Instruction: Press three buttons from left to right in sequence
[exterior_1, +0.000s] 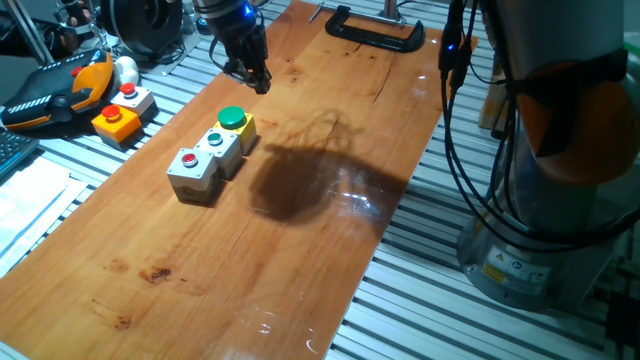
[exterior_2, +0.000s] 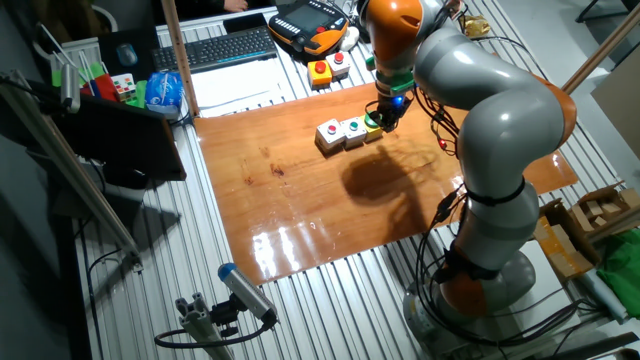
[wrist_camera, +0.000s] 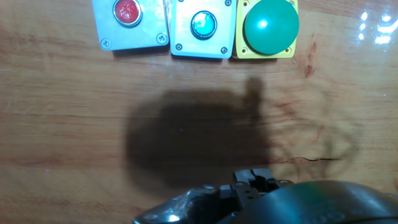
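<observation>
Risk lay mostly in the order of pressing. The row of three buttons (wrist_camera: 198, 26) sat on the wooden counter (exterior_1: 300, 250), at 12 o'clock in the hand view: the red button (wrist_camera: 127, 10) at the left, the teal button (wrist_camera: 203, 24) in the middle, the big green button (wrist_camera: 270, 26) at the right. The gripper (exterior_1: 250, 75) hovered apart from the row, nearest the green end, so a straight descent would probably hit the wood, not a button. Its fingers were clenched. The orange box (exterior_1: 116, 122) and the lone grey box (exterior_1: 133, 98) nearby could also mislead.
</observation>
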